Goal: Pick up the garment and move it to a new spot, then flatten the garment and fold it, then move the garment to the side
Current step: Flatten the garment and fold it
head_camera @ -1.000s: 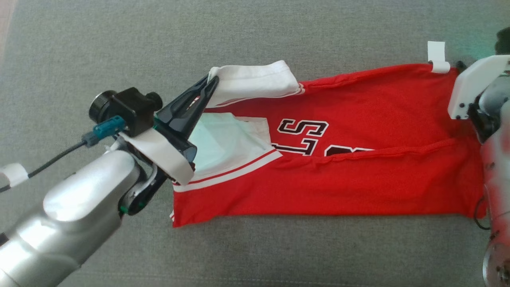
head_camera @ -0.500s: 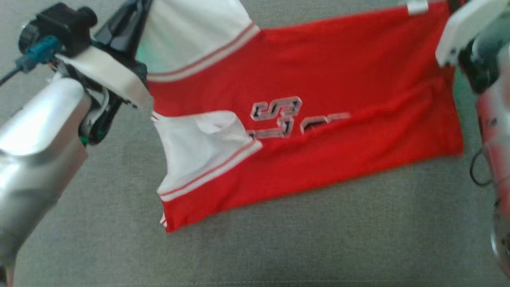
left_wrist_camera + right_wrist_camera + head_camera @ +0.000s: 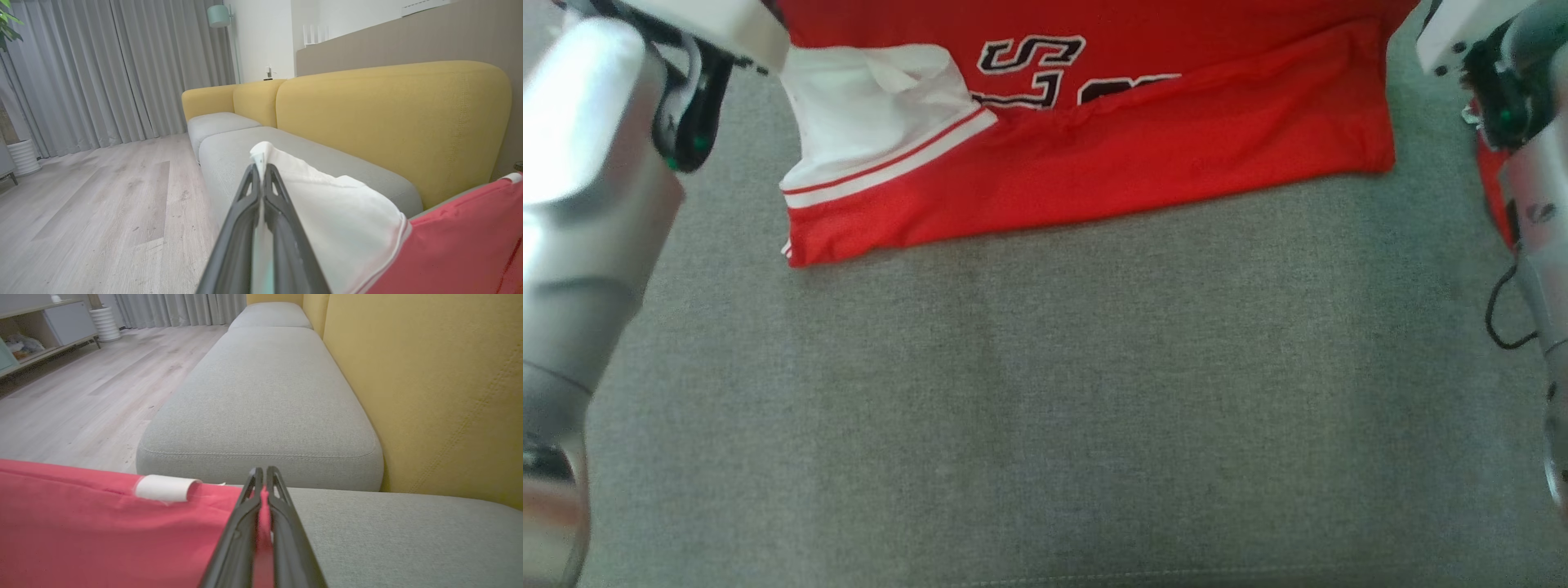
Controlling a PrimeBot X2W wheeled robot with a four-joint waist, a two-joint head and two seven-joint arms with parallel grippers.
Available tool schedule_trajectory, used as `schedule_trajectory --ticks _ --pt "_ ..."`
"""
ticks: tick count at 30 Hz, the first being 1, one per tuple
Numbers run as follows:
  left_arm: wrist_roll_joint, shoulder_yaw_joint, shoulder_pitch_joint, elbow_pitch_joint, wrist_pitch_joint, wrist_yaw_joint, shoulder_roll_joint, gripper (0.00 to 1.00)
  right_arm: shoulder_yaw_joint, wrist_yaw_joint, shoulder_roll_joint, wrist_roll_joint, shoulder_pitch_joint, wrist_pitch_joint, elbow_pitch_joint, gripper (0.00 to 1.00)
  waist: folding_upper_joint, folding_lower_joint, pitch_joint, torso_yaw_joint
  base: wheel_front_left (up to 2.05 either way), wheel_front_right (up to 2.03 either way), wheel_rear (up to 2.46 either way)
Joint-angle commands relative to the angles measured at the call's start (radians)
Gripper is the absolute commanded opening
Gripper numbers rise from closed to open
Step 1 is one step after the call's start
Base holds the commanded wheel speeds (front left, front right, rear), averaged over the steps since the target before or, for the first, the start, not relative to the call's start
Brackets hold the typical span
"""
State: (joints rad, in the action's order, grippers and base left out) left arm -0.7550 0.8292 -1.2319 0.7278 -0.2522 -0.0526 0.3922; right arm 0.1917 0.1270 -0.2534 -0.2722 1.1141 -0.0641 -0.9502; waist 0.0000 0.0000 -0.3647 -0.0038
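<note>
The garment (image 3: 1143, 155) is a red jersey with white sleeves and black lettering, stretched across the top of the head view over the grey cushion. My left gripper (image 3: 260, 169) is shut on the white sleeve (image 3: 327, 208), which drapes to the right into red cloth (image 3: 461, 241). My right gripper (image 3: 262, 473) is shut on the red hem (image 3: 122, 522), beside a small white tag (image 3: 165, 488). In the head view the pale forearms stand at the left edge (image 3: 580, 188) and right edge (image 3: 1527, 163); the fingertips lie beyond the top edge.
The grey sofa seat (image 3: 1054, 408) spreads wide below the jersey. A yellow backrest (image 3: 388, 122) rises behind the seat. More grey cushions (image 3: 265, 392) run on along the sofa. Wooden floor (image 3: 102, 204) and grey curtains (image 3: 102, 69) lie off the sofa's open side.
The right gripper has shut on the hem. Both arms have lifted their ends of the jersey and carried it up the head view, where the whole picture has also shifted.
</note>
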Motion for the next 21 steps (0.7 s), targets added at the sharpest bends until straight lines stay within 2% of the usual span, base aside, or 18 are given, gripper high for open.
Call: schedule_trajectory --ticks 1,6,10,15,21 --pt "0.024 -0.051 -0.007 -0.021 -0.009 -0.011 0.032 0.0 0.025 0.004 0.009 -0.029 0.011 0.011 0.024 0.0 0.0 0.0 0.008 0.006 0.0 0.0 0.0" --pt "0.052 -0.091 0.091 -0.048 -0.009 -0.042 0.018 0.0 0.089 0.004 -0.032 -0.112 -0.042 0.012 0.016 0.0 0.0 0.0 0.037 0.027 0.0 0.0 0.0" --pt "0.049 -0.122 0.191 -0.087 -0.009 -0.056 0.018 0.0 0.155 0.004 -0.057 -0.228 -0.112 -0.047 0.04 0.0 0.0 0.0 0.071 0.043 0.0 0.0 0.0" --pt "0.073 -0.028 0.303 -0.117 0.017 -0.071 0.052 0.0 0.25 0.004 -0.136 -0.318 -0.201 -0.107 0.077 0.0 0.0 0.0 0.113 0.057 0.0 0.0 0.0" --pt "0.061 0.054 0.389 -0.148 0.066 -0.076 0.096 0.0 0.343 0.004 -0.215 -0.372 -0.264 -0.149 0.099 0.0 0.0 0.0 0.129 0.067 0.0 0.0 0.0"
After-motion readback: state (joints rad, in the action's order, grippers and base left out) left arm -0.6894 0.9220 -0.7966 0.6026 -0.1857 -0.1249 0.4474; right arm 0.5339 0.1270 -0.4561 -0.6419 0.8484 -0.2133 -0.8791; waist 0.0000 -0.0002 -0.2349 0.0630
